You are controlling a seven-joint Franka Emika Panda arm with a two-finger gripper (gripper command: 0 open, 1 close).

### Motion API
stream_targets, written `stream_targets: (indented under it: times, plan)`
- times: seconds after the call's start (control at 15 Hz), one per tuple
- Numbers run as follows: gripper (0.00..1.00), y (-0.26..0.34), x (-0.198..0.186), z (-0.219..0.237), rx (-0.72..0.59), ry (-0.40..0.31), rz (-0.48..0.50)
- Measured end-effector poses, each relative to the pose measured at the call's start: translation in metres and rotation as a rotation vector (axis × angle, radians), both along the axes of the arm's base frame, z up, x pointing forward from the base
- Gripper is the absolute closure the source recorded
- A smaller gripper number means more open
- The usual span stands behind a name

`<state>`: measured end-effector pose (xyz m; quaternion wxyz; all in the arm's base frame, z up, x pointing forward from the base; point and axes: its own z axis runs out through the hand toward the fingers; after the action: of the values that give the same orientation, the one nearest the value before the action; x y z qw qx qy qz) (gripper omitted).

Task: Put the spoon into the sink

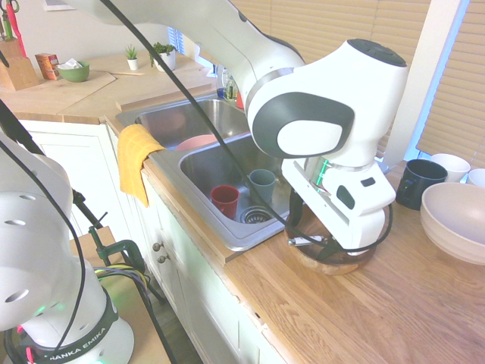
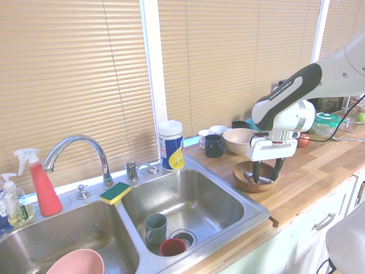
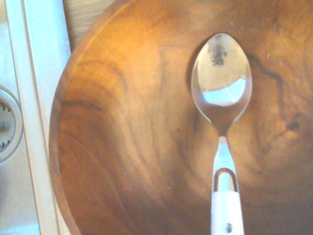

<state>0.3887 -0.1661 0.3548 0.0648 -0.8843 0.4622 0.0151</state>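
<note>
**Robot arm poised over spoon in wooden bowl**

A white robot arm points its gripper (image 2: 265, 171) straight down into a wooden bowl (image 2: 251, 181) on the wooden surface (image 2: 319, 171), just beside the sink (image 2: 199, 200). Its jaws stand open, the two dark fingers (image 2: 255, 170) spread apart inside the bowl and gripping nothing. The spoon (image 3: 222, 105) lies flat on the bowl's floor, shiny bowl face up, white handle running toward the rim. In the sink, a grey-green cup (image 2: 155, 227) and a red cup (image 2: 172, 246) stand near the round drain (image 2: 183, 237). A yellow-and-green sponge (image 2: 115, 193) rests on the divider by the faucet (image 2: 77, 155), and a yellow cloth (image 1: 136, 159) hangs over the front edge.
</note>
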Motion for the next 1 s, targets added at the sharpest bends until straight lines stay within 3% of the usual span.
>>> stream_targets:
  times: [1.0]
  plan:
    - [1.00, 0.013, 0.015, -0.011, 0.013, 0.018, 0.024]
